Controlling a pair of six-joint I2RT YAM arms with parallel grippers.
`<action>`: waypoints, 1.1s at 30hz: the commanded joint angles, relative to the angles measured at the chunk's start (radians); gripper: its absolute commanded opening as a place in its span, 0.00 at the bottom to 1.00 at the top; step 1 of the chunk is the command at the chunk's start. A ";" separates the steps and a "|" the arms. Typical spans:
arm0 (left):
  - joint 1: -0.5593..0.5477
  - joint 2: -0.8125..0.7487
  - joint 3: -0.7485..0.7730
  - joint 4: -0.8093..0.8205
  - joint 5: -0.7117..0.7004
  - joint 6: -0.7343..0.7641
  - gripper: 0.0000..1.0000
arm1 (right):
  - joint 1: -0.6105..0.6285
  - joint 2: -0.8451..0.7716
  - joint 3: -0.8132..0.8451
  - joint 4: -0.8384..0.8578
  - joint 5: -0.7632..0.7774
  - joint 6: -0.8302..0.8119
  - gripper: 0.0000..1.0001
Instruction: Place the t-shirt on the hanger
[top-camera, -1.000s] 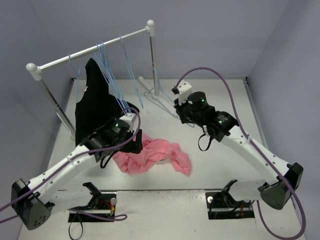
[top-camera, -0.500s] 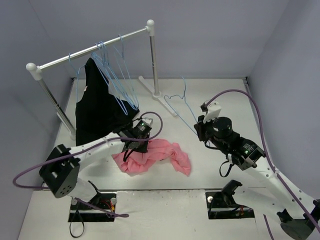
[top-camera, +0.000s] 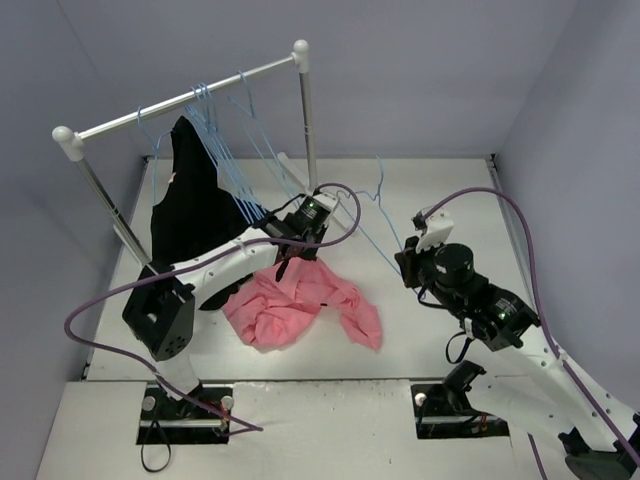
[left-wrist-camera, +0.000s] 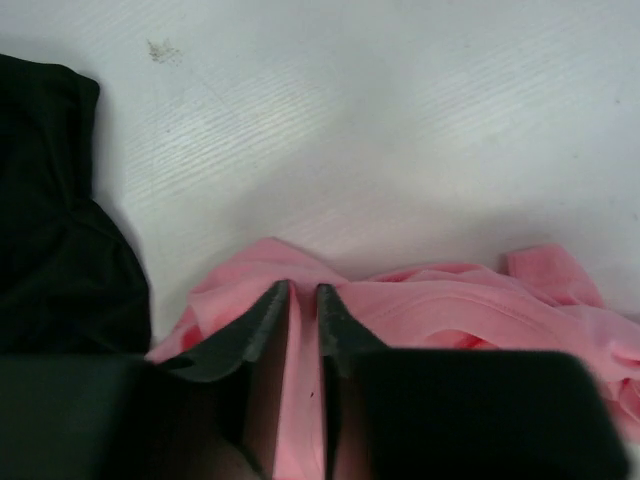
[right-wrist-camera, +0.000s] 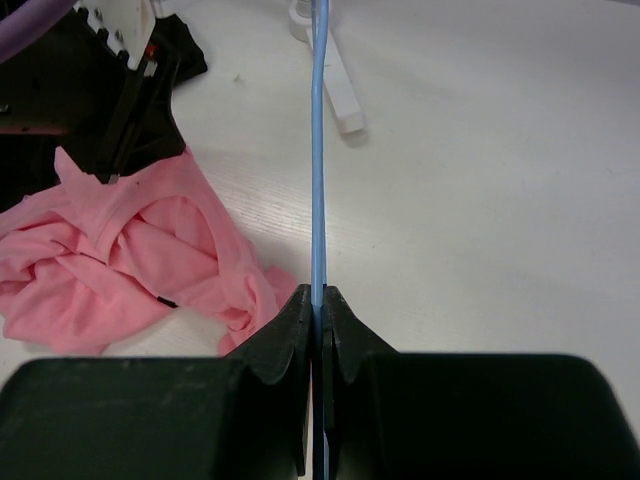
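The salmon-pink t-shirt (top-camera: 300, 305) lies crumpled on the white table. My left gripper (top-camera: 287, 260) reaches down onto its upper edge. In the left wrist view a fold of the t-shirt (left-wrist-camera: 450, 300) runs between the narrow jaws of the left gripper (left-wrist-camera: 303, 290), which is shut on it. My right gripper (top-camera: 405, 258) is to the right of the cloth. It is shut on a thin light-blue wire hanger (top-camera: 381, 192), held off the rack with its hook pointing to the back. In the right wrist view the hanger (right-wrist-camera: 320, 150) rises straight out of the right gripper (right-wrist-camera: 320, 295), with the t-shirt (right-wrist-camera: 130, 260) to its left.
A white clothes rack (top-camera: 190, 98) stands at the back left, its foot (top-camera: 300, 175) on the table. A black garment (top-camera: 190, 210) and several blue hangers (top-camera: 225, 130) hang from the rail. Grey walls close in the table.
My left arm has swung right, come down on the t-shirt's upper edge and closed on it. My right arm has drawn back to the near right, carrying the hanger.
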 joint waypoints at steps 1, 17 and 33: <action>0.016 -0.015 0.073 -0.008 -0.015 0.094 0.34 | -0.001 -0.010 -0.009 0.058 0.038 0.013 0.00; -0.104 -0.347 -0.302 0.022 -0.134 -0.324 0.55 | -0.002 -0.012 -0.027 0.058 0.034 0.022 0.00; -0.146 -0.341 -0.506 0.227 -0.180 -0.473 0.54 | -0.002 -0.030 -0.033 0.058 0.026 0.045 0.00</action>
